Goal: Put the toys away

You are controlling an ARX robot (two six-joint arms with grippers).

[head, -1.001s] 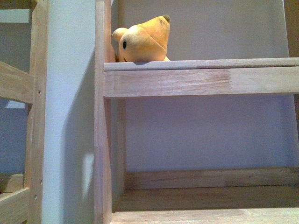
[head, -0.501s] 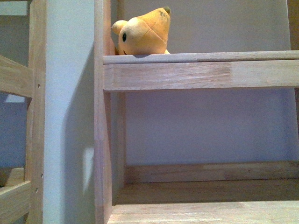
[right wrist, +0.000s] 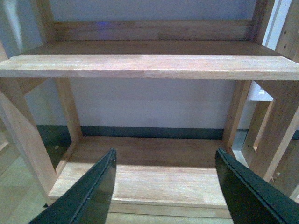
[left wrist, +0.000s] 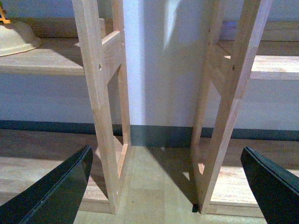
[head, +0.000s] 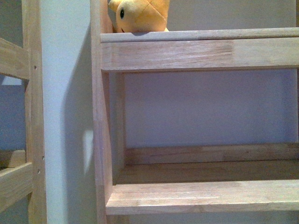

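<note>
The yellow-orange plush toy [head: 140, 15] lies on the upper wooden shelf [head: 201, 34] at its left end, against the shelf post, with one black eye showing; its top is cut off by the frame edge. No gripper shows in the front view. My left gripper [left wrist: 166, 184] is open and empty, low over the floor between two shelf units. My right gripper [right wrist: 163, 186] is open and empty, facing the lowest shelf board [right wrist: 140, 179] of a wooden rack. The toy does not appear in either wrist view.
A lower shelf [head: 201, 196] below the toy holds nothing. A second wooden rack [head: 28, 116] stands left of a pale wall strip. In the left wrist view a cream bowl [left wrist: 16, 39] sits on a shelf, and two rack posts [left wrist: 100, 116] flank a floor gap.
The front view has dropped: the toy and upper shelf have slid up in the frame, and the lower shelf board now shows in full.
</note>
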